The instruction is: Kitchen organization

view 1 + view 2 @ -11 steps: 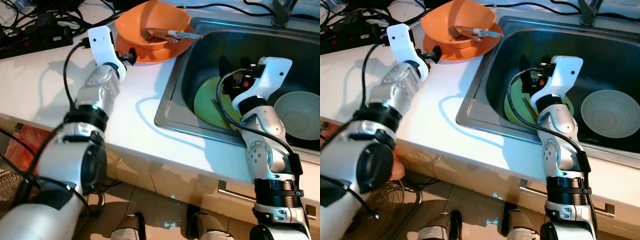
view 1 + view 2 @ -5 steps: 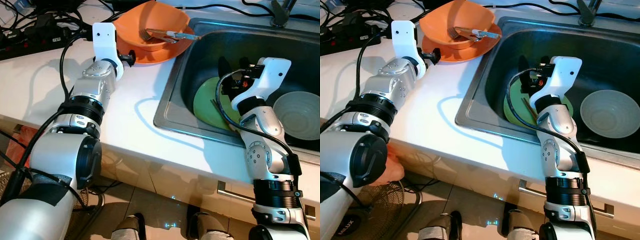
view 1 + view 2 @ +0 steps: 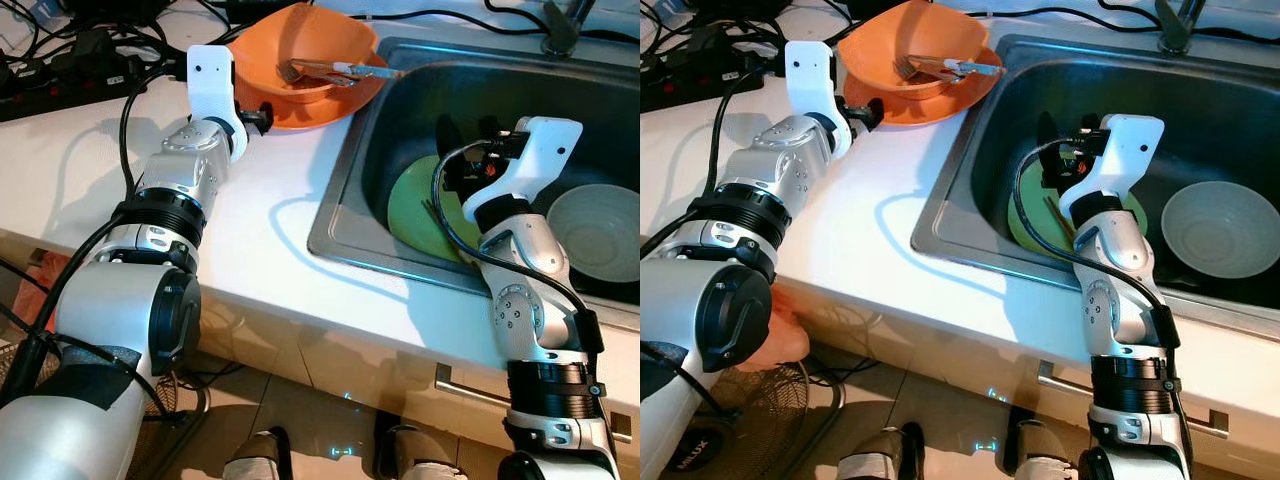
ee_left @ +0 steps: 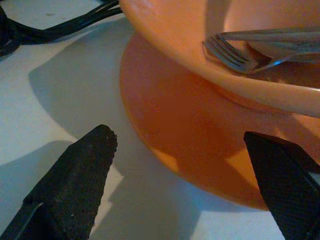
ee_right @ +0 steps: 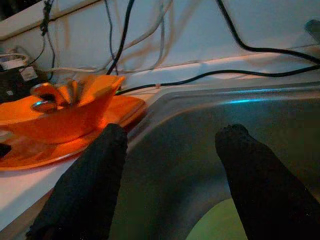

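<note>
Left pincer [image 4: 180, 165] agape beside orange plate [image 4: 200, 150]; fork [image 4: 235, 52] in bowl [image 4: 200, 65].

An orange bowl [image 3: 300, 45] holding a fork [image 3: 300, 70] and other cutlery sits on an orange plate [image 3: 320, 100] at the counter's back edge, beside the sink's left rim. In the sink [image 3: 400, 110], a green plate [image 3: 415, 205] lies by the left wall, a pale bowl [image 3: 600, 225] upright toward the right.
</note>
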Controlling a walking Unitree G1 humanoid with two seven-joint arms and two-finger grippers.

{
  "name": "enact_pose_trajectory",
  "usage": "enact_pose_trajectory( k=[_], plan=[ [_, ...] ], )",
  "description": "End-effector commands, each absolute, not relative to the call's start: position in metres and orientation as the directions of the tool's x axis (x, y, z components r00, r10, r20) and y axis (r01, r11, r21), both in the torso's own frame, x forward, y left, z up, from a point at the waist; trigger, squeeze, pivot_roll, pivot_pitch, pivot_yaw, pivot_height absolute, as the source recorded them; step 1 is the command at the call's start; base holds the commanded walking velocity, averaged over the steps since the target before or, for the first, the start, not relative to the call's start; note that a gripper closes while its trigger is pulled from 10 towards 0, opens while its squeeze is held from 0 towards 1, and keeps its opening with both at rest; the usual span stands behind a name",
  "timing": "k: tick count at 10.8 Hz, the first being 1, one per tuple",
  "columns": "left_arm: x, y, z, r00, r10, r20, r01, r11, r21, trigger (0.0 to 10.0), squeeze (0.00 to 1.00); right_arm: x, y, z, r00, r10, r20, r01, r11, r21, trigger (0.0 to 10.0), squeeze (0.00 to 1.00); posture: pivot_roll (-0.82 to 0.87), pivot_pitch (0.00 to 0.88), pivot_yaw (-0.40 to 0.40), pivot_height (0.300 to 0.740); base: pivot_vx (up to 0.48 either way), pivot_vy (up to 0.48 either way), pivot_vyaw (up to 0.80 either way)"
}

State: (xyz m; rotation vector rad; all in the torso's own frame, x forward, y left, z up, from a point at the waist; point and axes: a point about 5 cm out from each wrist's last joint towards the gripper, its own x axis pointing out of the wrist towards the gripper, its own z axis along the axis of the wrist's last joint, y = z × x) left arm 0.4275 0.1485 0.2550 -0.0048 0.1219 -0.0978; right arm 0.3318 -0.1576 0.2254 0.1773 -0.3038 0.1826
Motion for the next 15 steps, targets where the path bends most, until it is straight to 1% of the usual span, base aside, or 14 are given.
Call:
enact_pose_trajectory(
  k=[1, 3, 5, 9, 15],
  plan=[
    [0.424, 0.154, 0.23, 0.97, -0.098, -0.224, 0.1, 0.995, -0.003, 10.0, 0.0, 0.331, -0.162, 0.207, 0.955, 0.189, 0.228, -0.227, 0.961, 0.156, 10.0, 0.0, 0.06, 0.242, 0.118, 0.74, 0.0, 0.0, 0.0],
    [0.423, 0.154, 0.227, 0.965, -0.117, -0.234, 0.118, 0.993, -0.01, 10.0, 0.0, 0.325, -0.159, 0.207, 0.919, 0.347, 0.186, -0.373, 0.919, 0.13, 10.0, 0.0, 0.06, 0.242, 0.118, 0.74, 0.0, 0.0, 0.0],
    [0.423, 0.15, 0.227, 0.957, -0.16, -0.242, 0.16, 0.987, -0.021, 10.0, 0.0, 0.318, -0.159, 0.208, 0.883, 0.441, 0.159, -0.459, 0.882, 0.104, 10.0, 0.0, 0.06, 0.243, 0.116, 0.74, 0.0, 0.0, 0.0],
    [0.42, 0.148, 0.222, 0.934, -0.225, -0.276, 0.23, 0.973, -0.016, 10.0, 0.0, 0.311, -0.165, 0.212, 0.86, 0.492, 0.137, -0.504, 0.861, 0.068, 10.0, 0.0, 0.07, 0.245, 0.123, 0.74, 0.0, 0.0, 0.0],
    [0.405, 0.158, 0.211, 0.89, -0.31, -0.334, 0.334, 0.942, 0.016, 10.0, 0.0, 0.308, -0.165, 0.216, 0.834, 0.537, 0.128, -0.547, 0.835, 0.055, 10.0, 0.0, 0.1, 0.232, 0.122, 0.74, 0.0, 0.0, 0.0]
  ],
)
